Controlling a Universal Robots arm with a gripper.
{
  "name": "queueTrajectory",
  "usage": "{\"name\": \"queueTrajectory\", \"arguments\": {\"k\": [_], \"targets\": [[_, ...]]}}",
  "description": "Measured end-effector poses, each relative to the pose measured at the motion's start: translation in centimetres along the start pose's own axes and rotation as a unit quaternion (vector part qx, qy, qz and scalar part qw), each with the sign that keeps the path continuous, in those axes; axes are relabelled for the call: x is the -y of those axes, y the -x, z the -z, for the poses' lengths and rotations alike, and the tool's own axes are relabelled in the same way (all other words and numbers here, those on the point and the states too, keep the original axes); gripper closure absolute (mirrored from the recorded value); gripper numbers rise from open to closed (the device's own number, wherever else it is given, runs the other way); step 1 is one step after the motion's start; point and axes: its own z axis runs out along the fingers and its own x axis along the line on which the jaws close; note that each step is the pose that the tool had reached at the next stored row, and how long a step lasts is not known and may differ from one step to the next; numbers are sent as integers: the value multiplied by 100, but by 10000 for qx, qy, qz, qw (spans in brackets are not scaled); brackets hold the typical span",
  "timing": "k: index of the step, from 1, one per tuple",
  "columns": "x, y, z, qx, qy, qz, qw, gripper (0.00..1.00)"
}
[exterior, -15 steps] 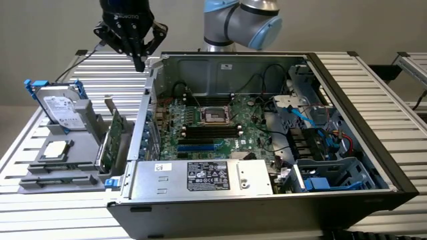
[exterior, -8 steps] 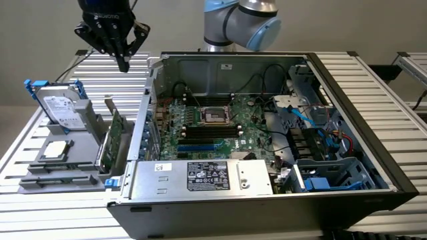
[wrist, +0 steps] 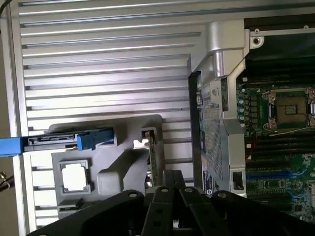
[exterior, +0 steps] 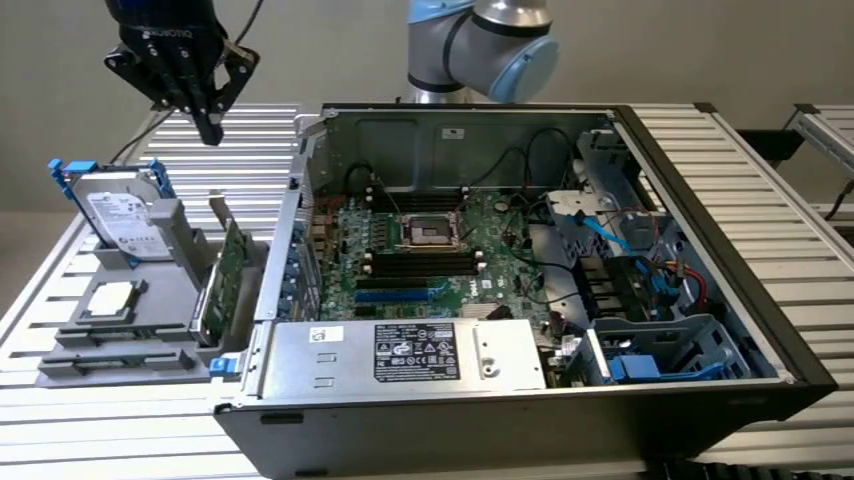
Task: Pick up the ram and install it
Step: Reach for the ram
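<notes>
My gripper point(exterior: 210, 132) hangs high above the table at the exterior view's left, fingers pointing down and shut on nothing. Below it a grey holder point(exterior: 127, 345) carries green boards standing on edge point(exterior: 222, 285) beside the case wall. The narrow ram and the wider card overlap there, and I cannot tell them apart. In the wrist view the shut fingertips point(wrist: 170, 173) sit just over the thin green edge point(wrist: 156, 164) in the holder point(wrist: 110, 184). The black memory slots point(exterior: 424, 262) lie on the motherboard above and below the CPU socket point(exterior: 430, 230).
The open computer case point(exterior: 747, 300) fills the middle and the exterior view's right. A silver hard drive with blue rails point(exterior: 118, 212) stands in the holder, a CPU chip point(exterior: 110, 300) lies in front of it. The power supply point(exterior: 400, 355) sits at the case front. Cables point(exterior: 607, 240) run inside.
</notes>
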Motion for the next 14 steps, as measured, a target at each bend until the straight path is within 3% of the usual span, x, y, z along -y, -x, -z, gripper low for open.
{"name": "queueTrajectory", "arguments": {"k": [14], "targets": [[55, -632, -38, 0, 4, 0, 10000, 89]]}}
